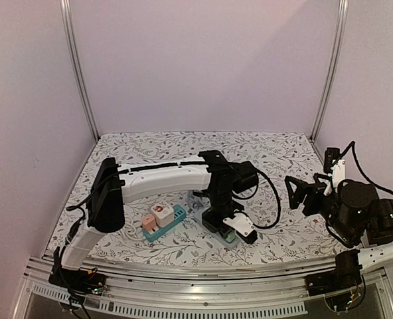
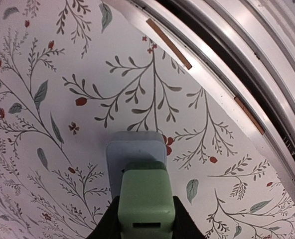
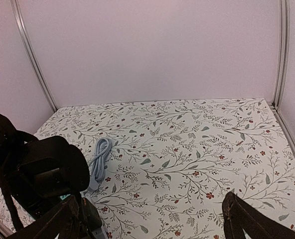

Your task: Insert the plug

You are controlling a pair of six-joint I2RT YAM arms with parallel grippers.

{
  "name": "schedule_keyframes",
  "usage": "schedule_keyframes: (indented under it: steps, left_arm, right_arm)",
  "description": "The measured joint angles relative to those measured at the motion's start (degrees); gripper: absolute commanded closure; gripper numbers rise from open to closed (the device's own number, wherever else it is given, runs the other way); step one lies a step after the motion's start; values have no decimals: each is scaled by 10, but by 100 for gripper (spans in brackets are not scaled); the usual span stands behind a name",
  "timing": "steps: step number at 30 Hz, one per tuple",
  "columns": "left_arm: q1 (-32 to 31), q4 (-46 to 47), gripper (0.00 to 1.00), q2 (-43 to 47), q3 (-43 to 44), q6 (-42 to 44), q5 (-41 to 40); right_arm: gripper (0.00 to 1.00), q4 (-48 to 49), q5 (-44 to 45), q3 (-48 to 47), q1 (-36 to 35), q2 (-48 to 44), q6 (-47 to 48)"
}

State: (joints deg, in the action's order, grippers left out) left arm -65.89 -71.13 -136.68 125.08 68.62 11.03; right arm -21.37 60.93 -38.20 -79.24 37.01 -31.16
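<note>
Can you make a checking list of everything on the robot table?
Surface: flowery cloth, flat.
Job's things: green plug on grey-blue socket block; whether fully in, cannot tell.
Clutter: teal strip holding pink adapter and white adapter.
Grippers: left gripper jaws shut on plug; right gripper jaws open, empty, raised.
Cables: pale coiled cable on cloth.
Surroundings: plain walls, metal rail at near edge.
</note>
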Motion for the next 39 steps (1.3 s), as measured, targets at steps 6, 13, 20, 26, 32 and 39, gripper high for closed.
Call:
schedule_keyframes:
  steps: [6,13,20,26,32,39]
  left_arm:
    - [0,-42,100,-44,59,11,0]
    - [0,-58,100,-58,81,14,3]
    - [-1,-73,100,-72,103,19,4]
    - [-2,-101,100,-96,143,19,6]
    - [-2,-101,88,-95,143,19,9]
    - [-3,-71,2,-68,97,19,8]
  right_arm:
    - [1,0,0,0,0,3,0]
    - [1,0,0,0,0,3,0]
    - [1,0,0,0,0,6,0]
    - [1,0,0,0,0,6,0]
    - [1,1,0,0,0,6,0]
    - [1,1,0,0,0,6,1]
